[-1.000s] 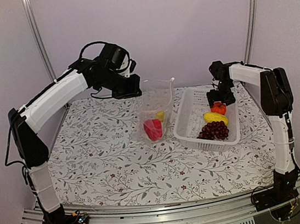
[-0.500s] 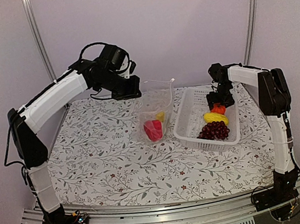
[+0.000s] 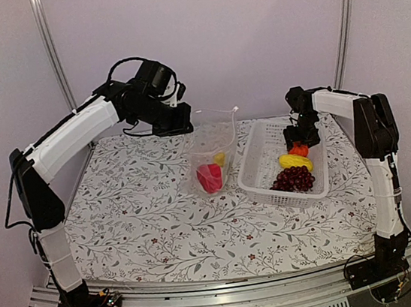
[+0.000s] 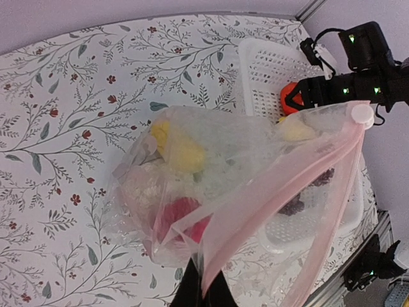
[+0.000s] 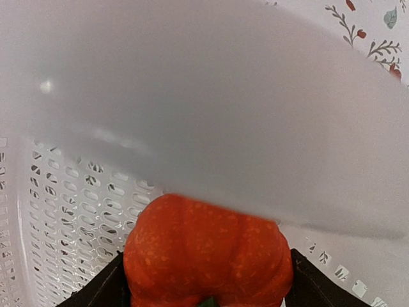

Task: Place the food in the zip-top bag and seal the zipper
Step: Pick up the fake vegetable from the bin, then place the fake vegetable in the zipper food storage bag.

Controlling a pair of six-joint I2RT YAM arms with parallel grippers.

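Observation:
The clear zip-top bag stands open on the table, held up at its rim by my left gripper, which is shut on the plastic. Its pink zipper runs up to a white slider. Inside lie a red pepper, a yellow piece and a white lumpy piece. My right gripper is down in the basket, its fingers closed on the small orange fruit. A yellow piece and the grape bunch lie nearer in the basket.
The white perforated basket sits right of the bag, almost touching it. Its far wall rises close in front of the right wrist camera. The floral tablecloth covers the table.
My right gripper has dropped lower over the orange fruit and its fingers have closed on it. The left arm and bag have stayed put.

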